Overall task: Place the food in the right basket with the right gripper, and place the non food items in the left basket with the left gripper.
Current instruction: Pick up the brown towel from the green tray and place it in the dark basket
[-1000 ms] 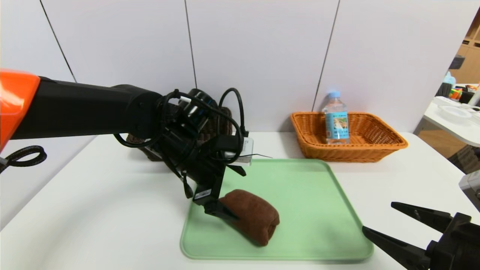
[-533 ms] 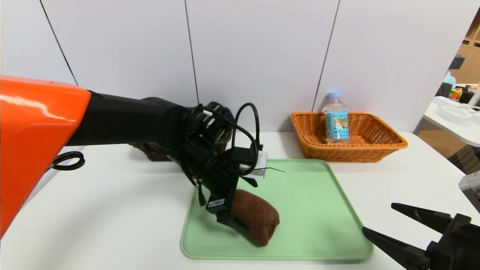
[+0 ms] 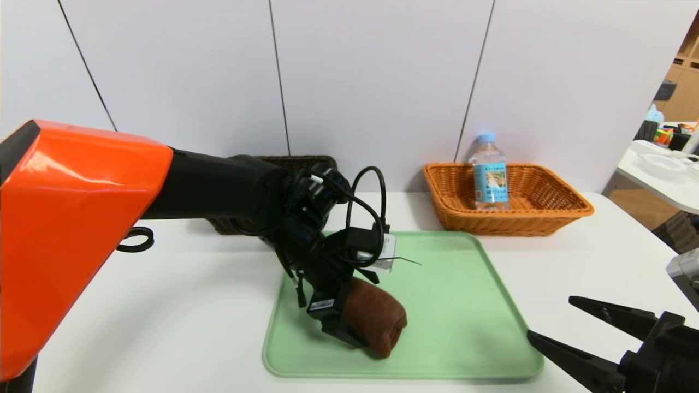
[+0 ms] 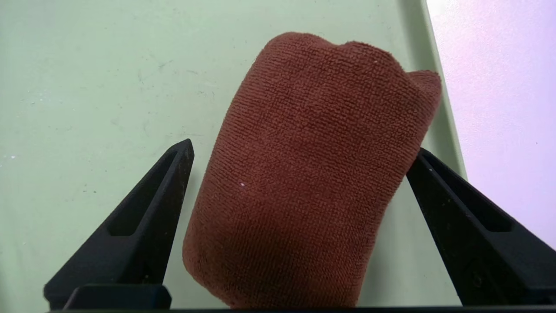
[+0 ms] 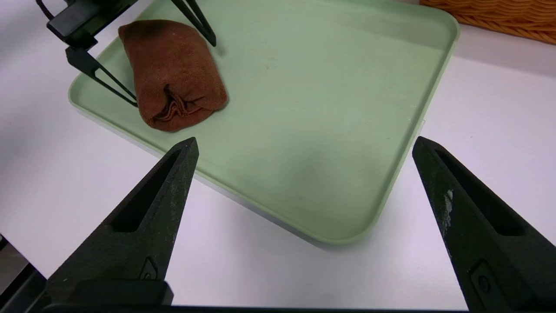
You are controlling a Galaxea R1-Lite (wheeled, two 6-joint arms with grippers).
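Spreading left gripper point(image 3: 367, 308) wide astride brown towel point(image 3: 374, 316) at lower centre, presumably to clamp its sides (right gripper point(image 3: 549, 316) parked apart-jawed, lower right).

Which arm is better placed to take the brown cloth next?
Left. The left gripper is open with its fingers around the brown cloth; the right gripper waits beyond the tray's right edge. The cloth, a non-food item, is also the left's job.
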